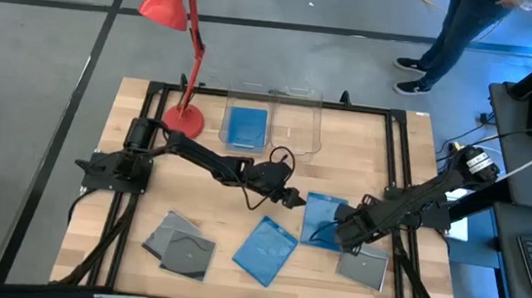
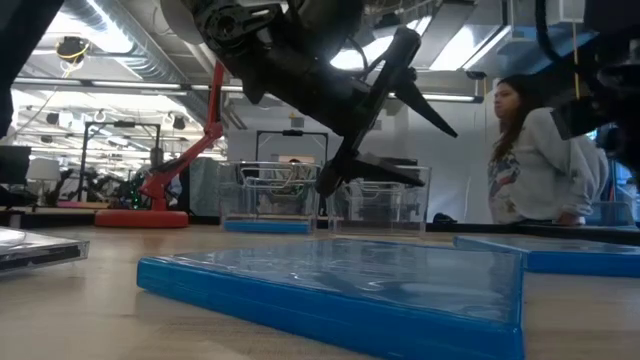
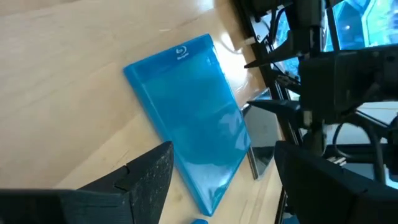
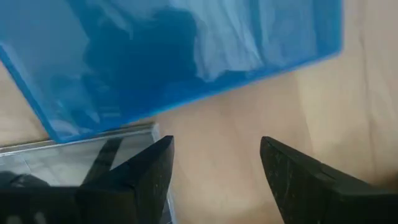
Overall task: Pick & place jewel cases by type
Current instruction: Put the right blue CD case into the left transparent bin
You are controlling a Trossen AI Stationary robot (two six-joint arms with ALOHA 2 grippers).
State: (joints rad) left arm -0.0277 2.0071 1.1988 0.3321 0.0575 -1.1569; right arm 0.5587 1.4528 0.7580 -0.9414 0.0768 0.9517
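Note:
Three blue jewel cases show. One [image 1: 246, 126] lies in the left clear bin [image 1: 233, 97]. One [image 1: 322, 216] lies flat on the table at centre right, and one [image 1: 266, 250] lies nearer the front. Two grey cases [image 1: 178, 245] overlap at front left. A third grey one [image 1: 362, 267] lies at front right. My left gripper [image 1: 294, 199] [image 3: 224, 152] hovers open beside the centre-right blue case [image 3: 186, 124], on its left. My right gripper [image 1: 344, 237] [image 4: 214, 149] points down, open over bare wood between that blue case [image 4: 186, 56] and the grey one [image 4: 74, 155].
A second clear bin [image 1: 298, 123] stands beside the first at the table's far middle. A red desk lamp [image 1: 183, 117] stands at far left. Cables trail along both table sides. A person [image 2: 530, 160] stands beyond the far right corner.

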